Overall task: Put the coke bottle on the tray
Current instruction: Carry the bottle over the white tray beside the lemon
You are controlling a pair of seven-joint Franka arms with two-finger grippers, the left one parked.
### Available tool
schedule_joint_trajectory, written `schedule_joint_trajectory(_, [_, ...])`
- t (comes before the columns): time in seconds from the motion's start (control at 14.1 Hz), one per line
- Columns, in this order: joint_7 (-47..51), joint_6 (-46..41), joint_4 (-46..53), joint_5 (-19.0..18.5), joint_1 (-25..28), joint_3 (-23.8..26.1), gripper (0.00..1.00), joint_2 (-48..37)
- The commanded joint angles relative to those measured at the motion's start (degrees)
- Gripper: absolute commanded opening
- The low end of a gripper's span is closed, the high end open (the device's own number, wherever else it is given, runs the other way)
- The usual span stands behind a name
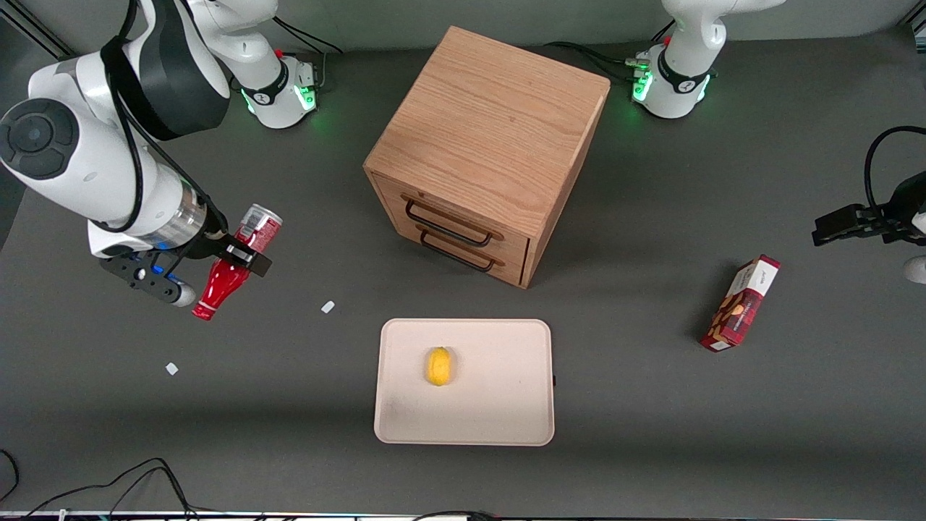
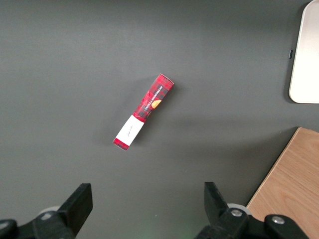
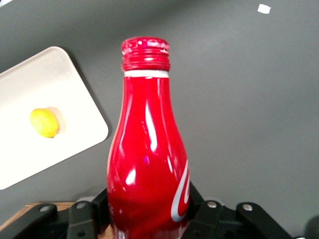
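Front view: tray (image 1: 492,427) lies nearest you, a lemon (image 1: 439,365) on it. Toward the working arm's end, the gripper (image 1: 233,262) carries the bottle (image 1: 230,273) above the table (image 1: 651,434), jaws clamped on its body.

Right wrist view: bottle (image 3: 149,164) looks glossy, rigid, likely slippery; keep hold at the body.

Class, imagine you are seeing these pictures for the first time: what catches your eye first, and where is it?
The glossy red coke bottle, tilted in the gripper above the table at the working arm's end. Next, the wooden drawer cabinet mid-table, and the cream tray nearer the camera, with a yellow lemon on it.
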Motion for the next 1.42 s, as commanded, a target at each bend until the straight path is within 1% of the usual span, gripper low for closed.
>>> schedule_joint_trajectory(0.0, [-1.14,-4.27,15.67,0.96,0.96,0.1,0.0,13.83])
schedule_joint_trajectory(0.14, [-1.05,-4.02,25.7,0.7,3.66,-0.33,0.0,24.03])
schedule_joint_trajectory(0.28, [-1.22,-2.18,33.1,0.52,5.7,-1.47,0.0,32.12])
schedule_joint_trajectory(0.5, [-1.31,8.87,34.01,0.35,8.68,-2.18,0.0,38.56])
schedule_joint_trajectory(0.64, [-3.32,13.63,33.92,0.35,10.97,-3.93,0.0,41.55])
schedule_joint_trajectory(0.85, [-13.5,16.63,33.84,0.52,11.15,-3.85,0.0,44.55])
schedule_joint_trajectory(1.13, [-15.64,23.83,33.84,0.43,11.94,-4.29,0.0,48.68])
schedule_joint_trajectory(1.35, [-17.49,25.6,33.84,0.43,12.03,-4.29,0.0,50.35])
